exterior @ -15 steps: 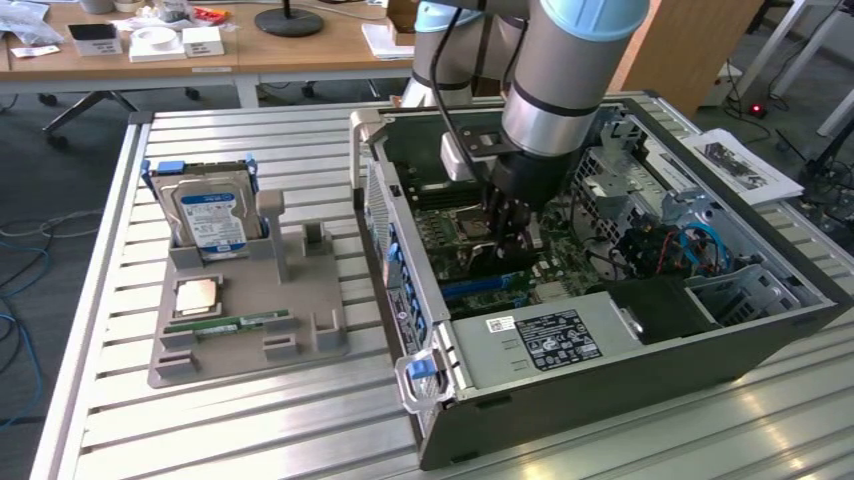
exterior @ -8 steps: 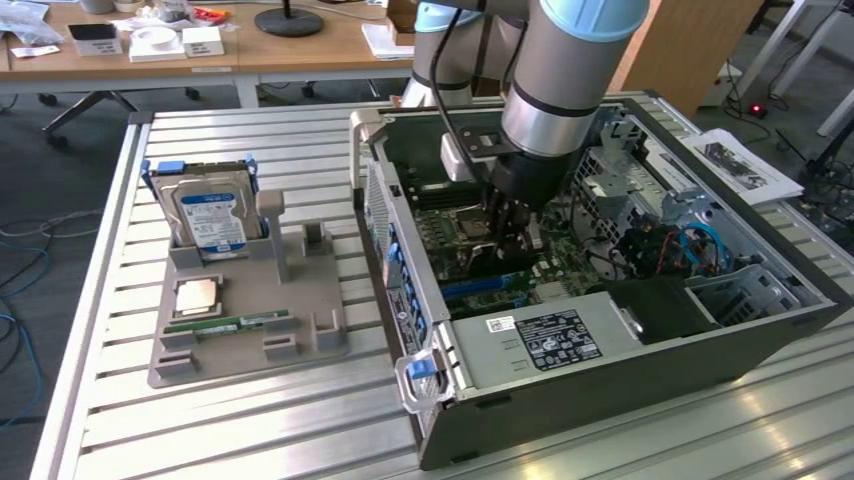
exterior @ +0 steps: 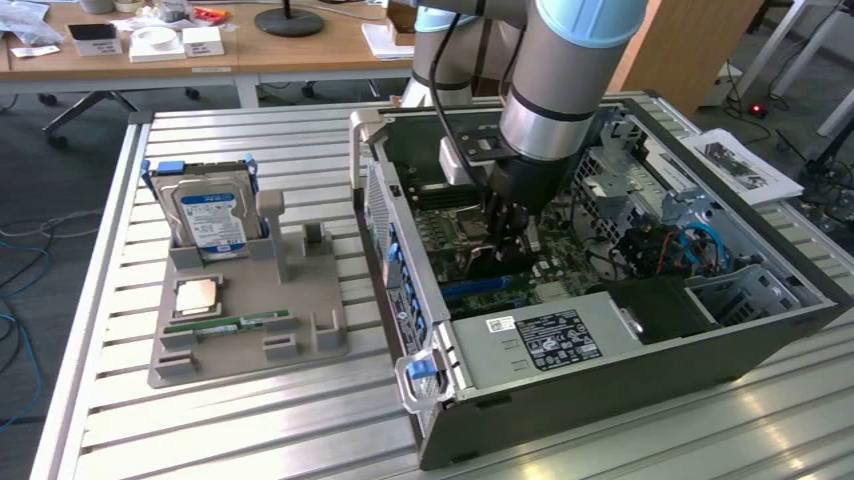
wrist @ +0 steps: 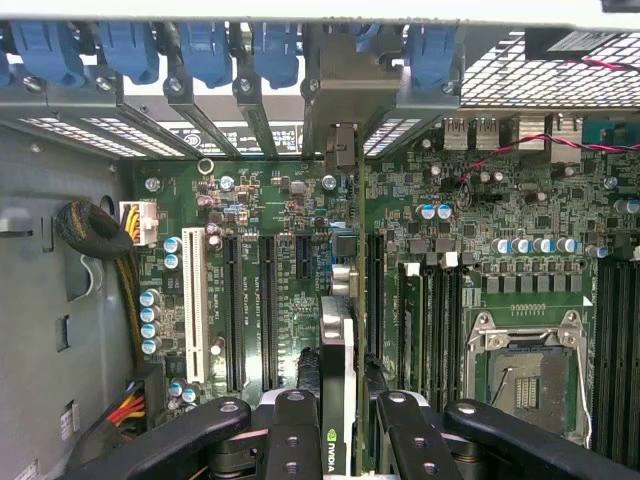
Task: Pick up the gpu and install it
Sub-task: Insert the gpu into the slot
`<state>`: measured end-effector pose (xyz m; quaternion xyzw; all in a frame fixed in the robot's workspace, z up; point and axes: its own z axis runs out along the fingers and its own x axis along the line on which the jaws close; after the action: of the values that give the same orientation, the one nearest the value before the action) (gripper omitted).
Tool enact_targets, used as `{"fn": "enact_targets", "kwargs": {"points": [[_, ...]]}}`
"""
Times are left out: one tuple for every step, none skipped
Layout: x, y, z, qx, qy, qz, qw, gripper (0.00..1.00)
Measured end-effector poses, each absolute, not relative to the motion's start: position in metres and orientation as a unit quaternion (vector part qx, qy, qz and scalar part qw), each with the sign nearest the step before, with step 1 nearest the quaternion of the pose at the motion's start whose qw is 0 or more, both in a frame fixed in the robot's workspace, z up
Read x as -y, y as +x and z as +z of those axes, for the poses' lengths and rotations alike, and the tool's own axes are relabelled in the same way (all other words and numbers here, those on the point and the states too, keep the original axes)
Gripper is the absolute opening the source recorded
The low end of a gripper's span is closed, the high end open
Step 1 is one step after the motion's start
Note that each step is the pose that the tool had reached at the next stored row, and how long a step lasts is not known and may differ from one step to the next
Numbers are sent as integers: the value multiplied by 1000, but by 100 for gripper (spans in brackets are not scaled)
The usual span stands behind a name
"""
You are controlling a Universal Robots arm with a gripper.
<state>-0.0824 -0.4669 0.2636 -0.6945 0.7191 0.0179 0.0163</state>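
Note:
The gpu [wrist: 338, 345] stands on edge between my gripper's black fingers [wrist: 295, 430], with a green-and-white logo on its near end. My gripper [wrist: 338, 425] is shut on it, low over the green motherboard [wrist: 500, 230]. The card's metal end bracket reaches toward the rear slot openings with blue clips [wrist: 275, 45]. It lines up beside the long black expansion slots [wrist: 268, 310]; whether it sits in a slot I cannot tell. In the exterior view my gripper [exterior: 505, 240] is down inside the open computer case [exterior: 641, 350], and the gpu [exterior: 483, 265] is a dark shape under the fingers.
A white slot [wrist: 195, 310] and bundled cables [wrist: 95, 235] lie on one side of the card, memory slots and the CPU socket [wrist: 525, 375] on the other. Outside the case, a grey holder [exterior: 247, 340] carries a hard drive [exterior: 214, 215], a processor chip [exterior: 198, 297] and a green memory stick [exterior: 247, 323].

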Motion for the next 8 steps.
{"fn": "enact_targets", "kwargs": {"points": [[467, -83, 263, -719, -694, 18, 16, 27], [467, -83, 263, -719, -694, 18, 16, 27], [467, -83, 262, -719, -694, 18, 16, 27], [467, -83, 262, -719, -694, 18, 16, 27], [467, -83, 261, -719, -694, 18, 16, 27], [467, -83, 261, -719, -694, 18, 16, 27], [467, -83, 260, -719, -694, 18, 16, 27], [467, -83, 260, -719, -694, 18, 16, 27]]}}
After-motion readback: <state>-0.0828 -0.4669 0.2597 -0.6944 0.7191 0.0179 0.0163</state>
